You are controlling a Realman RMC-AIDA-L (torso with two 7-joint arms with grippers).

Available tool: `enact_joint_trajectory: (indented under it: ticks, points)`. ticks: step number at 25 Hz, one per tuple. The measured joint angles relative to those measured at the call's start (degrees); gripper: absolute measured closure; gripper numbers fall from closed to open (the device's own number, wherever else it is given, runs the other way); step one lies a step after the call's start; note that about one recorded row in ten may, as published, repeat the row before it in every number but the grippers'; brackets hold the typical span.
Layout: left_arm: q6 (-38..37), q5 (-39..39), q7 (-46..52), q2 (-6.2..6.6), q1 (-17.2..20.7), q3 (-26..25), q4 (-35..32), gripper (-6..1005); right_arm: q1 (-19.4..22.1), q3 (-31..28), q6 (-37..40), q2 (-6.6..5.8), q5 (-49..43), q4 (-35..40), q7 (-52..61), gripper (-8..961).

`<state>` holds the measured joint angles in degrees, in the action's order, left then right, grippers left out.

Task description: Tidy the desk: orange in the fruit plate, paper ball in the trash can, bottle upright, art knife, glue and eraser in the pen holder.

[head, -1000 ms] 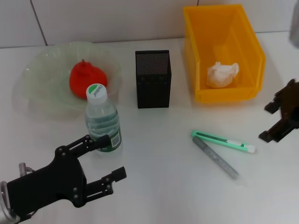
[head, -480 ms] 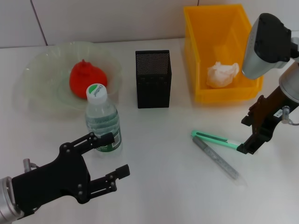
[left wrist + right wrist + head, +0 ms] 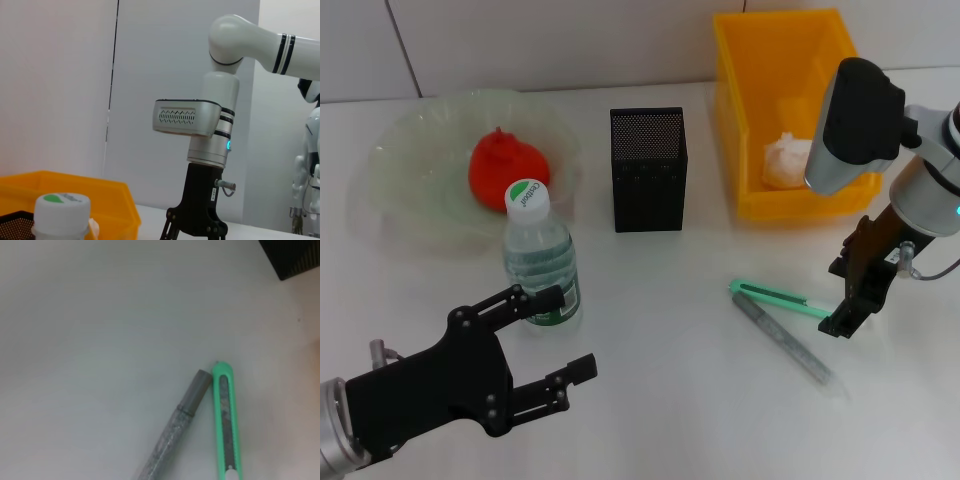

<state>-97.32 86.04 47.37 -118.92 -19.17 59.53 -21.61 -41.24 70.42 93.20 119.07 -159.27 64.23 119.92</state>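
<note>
The orange [image 3: 505, 172] lies in the fruit plate [image 3: 400, 140]. The bottle [image 3: 540, 260] stands upright in front of the plate; its cap also shows in the left wrist view [image 3: 62, 210]. The paper ball [image 3: 782, 160] lies in the trash can [image 3: 800, 60], partly hidden by my right arm. The green art knife [image 3: 775, 298] and grey glue stick [image 3: 782, 338] lie side by side on the table, also in the right wrist view: glue, knife. My right gripper [image 3: 847, 300] is open, pointing down over the knife's right end. My left gripper [image 3: 568, 332] is open, just in front of the bottle. The eraser is out of view.
The black mesh pen holder [image 3: 648, 170] stands between the plate and the trash can; its corner shows in the right wrist view [image 3: 295, 257]. The left wrist view shows the right arm's gripper [image 3: 197, 225] beyond the trash can [image 3: 75, 195].
My right arm has swung in from the right edge and come down over the knife's right end. My left gripper has shifted slightly and now holds still.
</note>
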Motion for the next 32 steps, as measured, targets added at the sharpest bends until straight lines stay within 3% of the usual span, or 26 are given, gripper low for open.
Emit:
enact_joint_trajectory:
  ticks: [7,17,32]
  points:
    - [0.1,0.1,0.0,0.00,-0.1,0.1,0.0,226,-0.6,0.0,-1.4,0.02,0.1,-2.4,1.2,185]
    - [0.1,0.1,0.0,0.15,-0.5,2.7,-0.1,227,-0.6,0.3,-2.9,0.11,0.2,-3.6,2.2,321]
    - [-0.5,0.1,0.3,0.27,-1.3,5.9,-0.5,227,-0.7,1.9,-4.0,0.20,0.1,-4.7,2.6,392]
